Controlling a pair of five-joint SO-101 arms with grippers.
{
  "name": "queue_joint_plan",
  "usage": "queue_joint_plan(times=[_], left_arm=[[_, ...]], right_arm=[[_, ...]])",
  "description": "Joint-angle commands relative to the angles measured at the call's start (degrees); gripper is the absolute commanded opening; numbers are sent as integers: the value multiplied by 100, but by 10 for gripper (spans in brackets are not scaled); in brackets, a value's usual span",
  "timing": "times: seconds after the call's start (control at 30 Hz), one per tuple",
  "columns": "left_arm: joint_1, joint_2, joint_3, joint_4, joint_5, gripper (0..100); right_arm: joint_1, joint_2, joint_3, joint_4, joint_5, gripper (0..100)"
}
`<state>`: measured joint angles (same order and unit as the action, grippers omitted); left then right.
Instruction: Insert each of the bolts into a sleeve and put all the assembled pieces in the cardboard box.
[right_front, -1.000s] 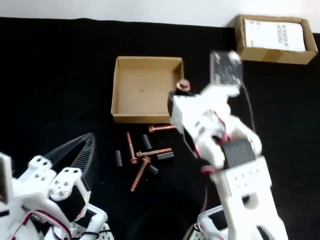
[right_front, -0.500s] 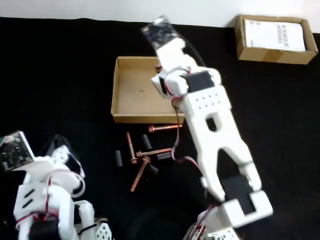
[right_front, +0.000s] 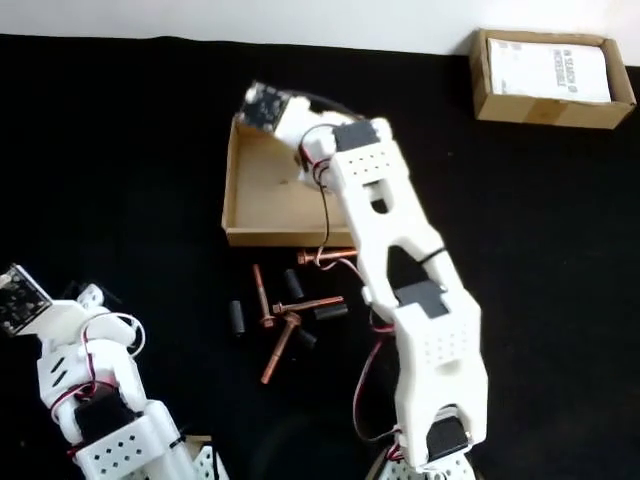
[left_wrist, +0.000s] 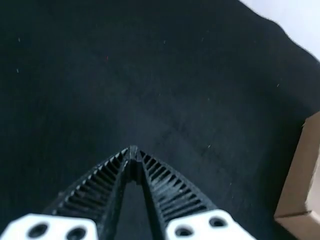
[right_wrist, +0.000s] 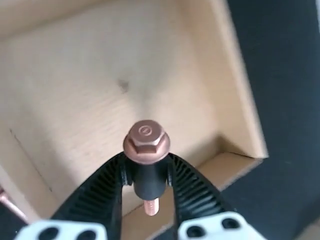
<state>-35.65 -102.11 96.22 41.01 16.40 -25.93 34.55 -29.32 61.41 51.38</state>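
Note:
My right gripper (right_wrist: 146, 172) is shut on an assembled piece (right_wrist: 146, 160), a copper bolt through a black sleeve, held above the floor of the open cardboard box (right_wrist: 90, 90). In the high view the right arm (right_front: 390, 250) stretches over the cardboard box (right_front: 250, 215), its wrist above the box's far side. Several loose copper bolts (right_front: 305, 304) and black sleeves (right_front: 238, 318) lie on the black table just in front of the box. My left gripper (left_wrist: 133, 152) is shut with nothing in it, over bare black table at the near left; the left arm (right_front: 85, 385) stands there.
A second cardboard box (right_front: 550, 78) with a white booklet sits at the far right corner. One corner of the task box (left_wrist: 302, 175) shows in the left wrist view. The table is covered in black cloth (right_front: 120, 150).
The right arm has swung left from beside the box to over it, carrying the assembled piece. The left arm has pulled back and turned at the near left.

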Motion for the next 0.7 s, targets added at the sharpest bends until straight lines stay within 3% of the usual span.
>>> queue_joint_plan(times=[0.0, 0.1, 0.2, 0.33, 0.53, 0.67], left_arm=[[-48, 22, 101, 185, -9, 8], [4, -22, 101, 782, -26, 9], [180, 13, 101, 695, -53, 10], [198, 22, 101, 712, -53, 10], [198, 22, 101, 712, -53, 10], [198, 22, 101, 712, -53, 10]], right_arm=[[-251, 127, -382, 4, 97, 83], [-356, 233, -382, 22, -325, 171], [-426, 207, -426, 330, -633, 153], [-435, -180, -576, 1499, -1152, 118], [-532, -1244, -514, 4040, -1644, 118], [-523, -2404, 418, 3978, -1635, 117]])
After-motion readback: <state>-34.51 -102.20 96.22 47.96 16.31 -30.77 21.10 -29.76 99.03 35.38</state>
